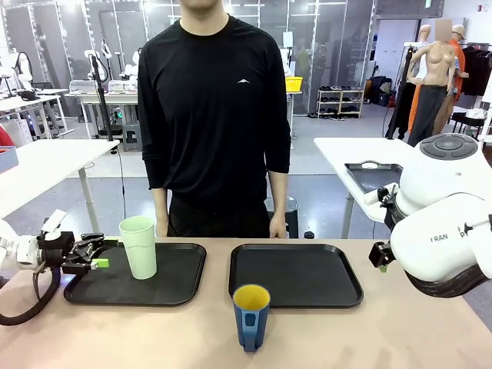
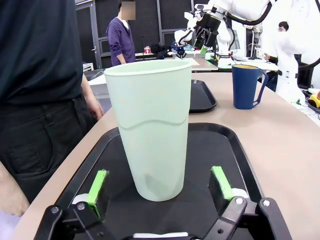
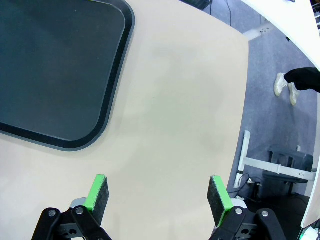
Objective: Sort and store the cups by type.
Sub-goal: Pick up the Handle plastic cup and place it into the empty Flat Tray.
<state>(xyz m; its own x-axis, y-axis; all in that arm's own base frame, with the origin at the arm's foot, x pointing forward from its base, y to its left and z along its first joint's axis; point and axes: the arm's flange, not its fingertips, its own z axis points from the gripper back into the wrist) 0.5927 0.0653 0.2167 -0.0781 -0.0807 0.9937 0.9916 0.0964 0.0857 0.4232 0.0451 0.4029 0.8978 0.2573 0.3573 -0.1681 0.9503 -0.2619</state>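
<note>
Tumbler [image 1: 139, 246] stands upright near the middle of the left tray [image 1: 178, 286], just ahead of my left jaws, which are apart, the blue mug [image 1: 250, 317] sits at the counter's [image 1: 400, 330] near edge, and my right jaws are apart also.

My green-padded left pincer [image 2: 159, 183] faces a plain mint-green tumbler [image 2: 152, 125] on a black tray [image 2: 235, 150]; beyond it, a dark-blue mug [image 1: 250, 323], yellow inside.

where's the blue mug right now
In the front view the mug stands upright on the bare table, near the middle, just on the robot's side of the right tray and not on it.
</note>
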